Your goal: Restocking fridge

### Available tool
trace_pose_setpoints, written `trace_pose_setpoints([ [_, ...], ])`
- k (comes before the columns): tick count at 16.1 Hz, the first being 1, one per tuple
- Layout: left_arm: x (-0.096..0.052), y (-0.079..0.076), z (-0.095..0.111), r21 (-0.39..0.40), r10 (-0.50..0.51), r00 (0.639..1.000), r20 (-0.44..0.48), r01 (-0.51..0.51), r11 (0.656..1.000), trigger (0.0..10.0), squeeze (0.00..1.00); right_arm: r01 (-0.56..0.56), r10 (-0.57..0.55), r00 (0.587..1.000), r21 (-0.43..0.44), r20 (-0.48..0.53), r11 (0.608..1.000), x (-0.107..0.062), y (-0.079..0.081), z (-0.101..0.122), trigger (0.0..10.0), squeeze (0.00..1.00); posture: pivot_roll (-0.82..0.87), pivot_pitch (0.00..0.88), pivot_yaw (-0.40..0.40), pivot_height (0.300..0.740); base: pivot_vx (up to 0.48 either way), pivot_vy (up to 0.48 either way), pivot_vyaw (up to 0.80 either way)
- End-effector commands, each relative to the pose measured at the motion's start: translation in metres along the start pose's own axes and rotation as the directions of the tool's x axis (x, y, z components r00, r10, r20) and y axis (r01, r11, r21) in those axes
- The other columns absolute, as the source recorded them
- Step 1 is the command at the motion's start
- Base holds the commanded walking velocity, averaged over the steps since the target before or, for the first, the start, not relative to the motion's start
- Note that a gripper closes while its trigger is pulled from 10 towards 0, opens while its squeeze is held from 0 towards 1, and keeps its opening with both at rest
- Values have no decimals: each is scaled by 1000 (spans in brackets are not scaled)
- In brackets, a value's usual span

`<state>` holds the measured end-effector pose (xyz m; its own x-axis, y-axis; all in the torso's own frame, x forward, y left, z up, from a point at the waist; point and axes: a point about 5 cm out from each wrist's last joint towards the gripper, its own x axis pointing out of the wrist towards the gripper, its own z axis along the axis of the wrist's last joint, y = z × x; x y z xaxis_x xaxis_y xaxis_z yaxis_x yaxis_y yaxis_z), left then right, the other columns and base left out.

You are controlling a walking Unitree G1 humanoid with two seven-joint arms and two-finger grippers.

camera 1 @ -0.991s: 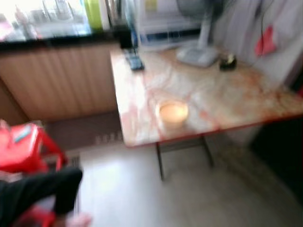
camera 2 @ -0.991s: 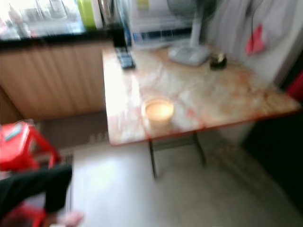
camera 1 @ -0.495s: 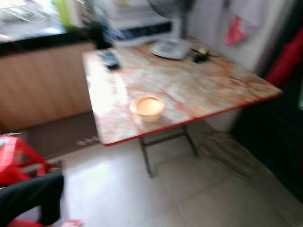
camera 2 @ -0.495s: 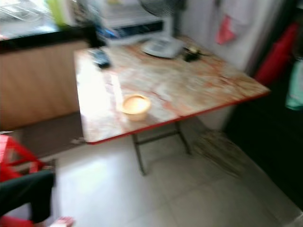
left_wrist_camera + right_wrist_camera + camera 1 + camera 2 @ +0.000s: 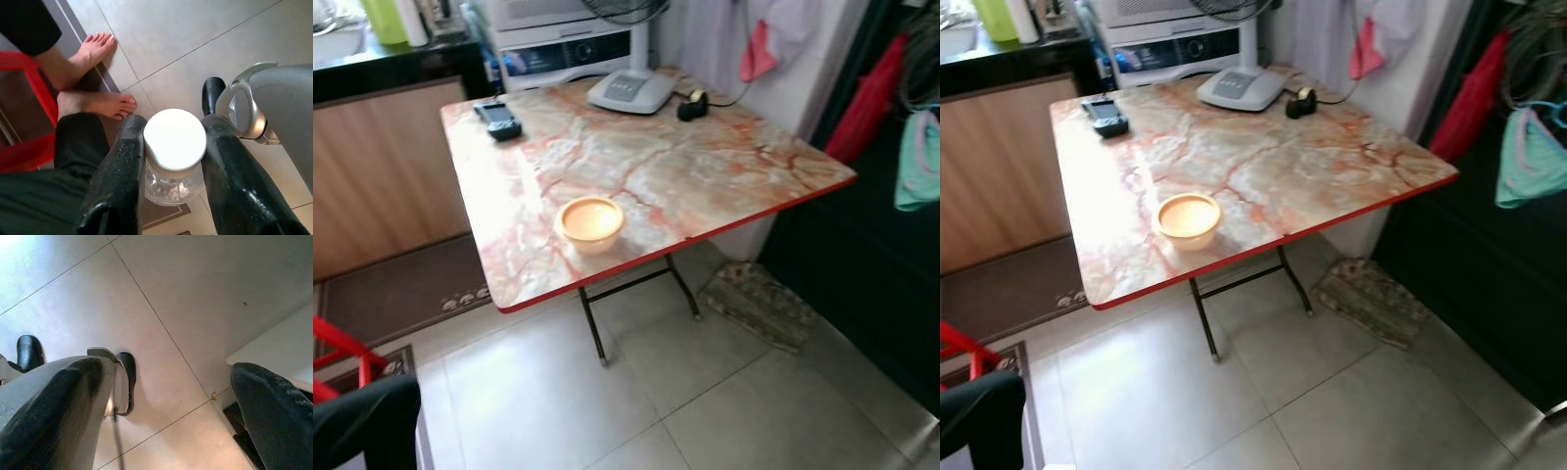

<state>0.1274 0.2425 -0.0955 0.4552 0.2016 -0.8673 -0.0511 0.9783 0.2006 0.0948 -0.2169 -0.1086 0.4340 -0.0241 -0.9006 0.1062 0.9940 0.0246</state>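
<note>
In the left wrist view my left gripper [image 5: 174, 128] is shut on a clear glass jar [image 5: 173, 186] with a white screw lid. One black finger [image 5: 122, 166] presses on each side of the jar just under the lid. It hangs low over the tiled floor. In the right wrist view my right gripper [image 5: 166, 377] is open, its fingers [image 5: 54, 406] wide apart with only floor tiles between them.
A marble-topped folding table [image 5: 705, 166] stands ahead with an orange bowl [image 5: 591, 221], a phone [image 5: 497, 119], a fan base [image 5: 630, 91] and tape [image 5: 691, 104]. A dark front [image 5: 862, 245] rises at right. A person's bare feet [image 5: 98, 103] and a red stool [image 5: 337, 352] are at my left.
The whole view has swung right and sharpened: the table has shifted left in the picture and the dark front at right has come in. The things themselves have not moved.
</note>
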Motion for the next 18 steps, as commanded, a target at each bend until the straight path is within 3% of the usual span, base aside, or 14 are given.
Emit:
trace_pose_setpoints([
  [1, 0, 0, 2, 43, -6, 1000, -8, 6, 999, 10000, 0, 7, -7, 1000, 2, -14, 1000, 0, -1, -3, 10000, 0, 83, 0, -13, 740, 0, 0, -800],
  [8, 1, -4, 1, 33, -11, 1000, -13, 12, 999, 10000, 0, 6, -6, 1000, -5, -18, 1000, 0, -1, -2, 10000, 0, 87, 0, -18, 740, 0, 77, -800],
  [14, 3, -11, 17, 54, -29, 1000, 5, 29, 998, 10000, 0, 10, -11, 1000, -15, -17, 1000, -1, -2, -2, 10000, 0, 84, 0, -14, 740, 0, 0, -800],
  [18, 3, -11, 12, 71, -28, 1000, -1, 28, 997, 10000, 0, 11, -11, 1000, -19, -17, 1000, 0, -2, -2, 10000, 0, 86, 0, -15, 740, 0, 68, -800],
])
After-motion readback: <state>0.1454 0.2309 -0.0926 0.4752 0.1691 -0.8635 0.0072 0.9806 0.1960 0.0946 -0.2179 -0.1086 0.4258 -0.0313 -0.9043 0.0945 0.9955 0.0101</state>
